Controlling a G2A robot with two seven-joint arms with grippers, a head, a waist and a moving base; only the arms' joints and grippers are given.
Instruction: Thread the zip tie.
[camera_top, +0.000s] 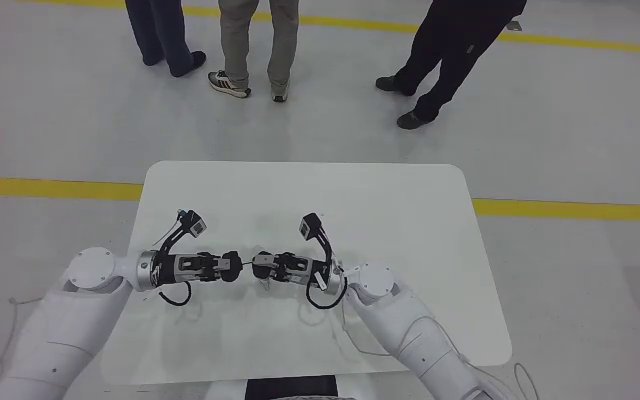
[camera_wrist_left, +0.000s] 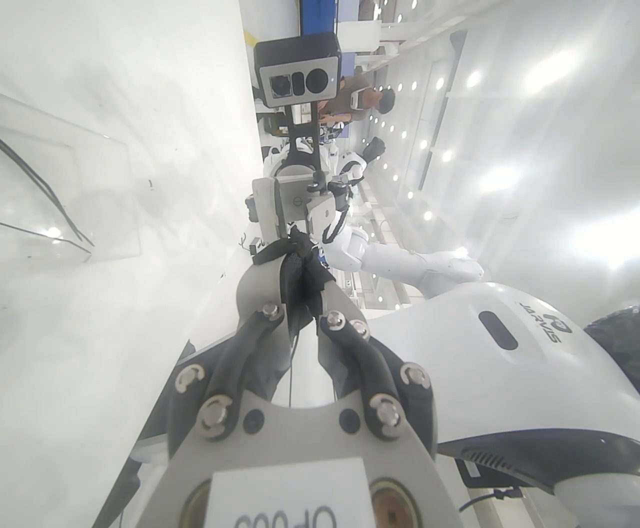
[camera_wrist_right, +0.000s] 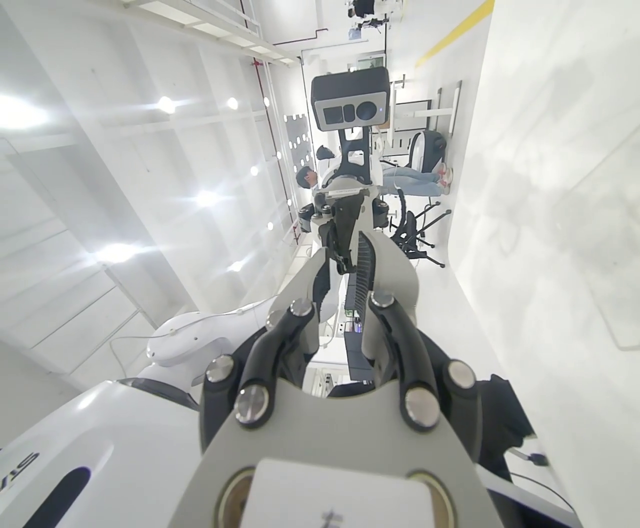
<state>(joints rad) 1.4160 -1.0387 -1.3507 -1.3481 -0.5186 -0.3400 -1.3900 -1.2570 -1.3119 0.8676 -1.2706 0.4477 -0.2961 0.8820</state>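
I held the zip tie (camera_top: 247, 262) between left gripper (camera_top: 237, 263) and right gripper (camera_top: 257, 264), only the left fingers (camera_wrist_left: 252, 292) closed; threading looked unfinished.

The left gripper (camera_top: 233, 266) and right gripper (camera_top: 259, 266) meet tip to tip low over the table's (camera_top: 400, 200) near half, the zip tie (camera_top: 246, 265) bridging them and barring passage between, while room lies over the far half.

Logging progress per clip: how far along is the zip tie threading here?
Done: the zip tie is picked up, pinched in the shut left end effector. In hand: the right end effector meets it tip to tip above the table. Remaining: no closed loop is visible, so threading looks unfinished.
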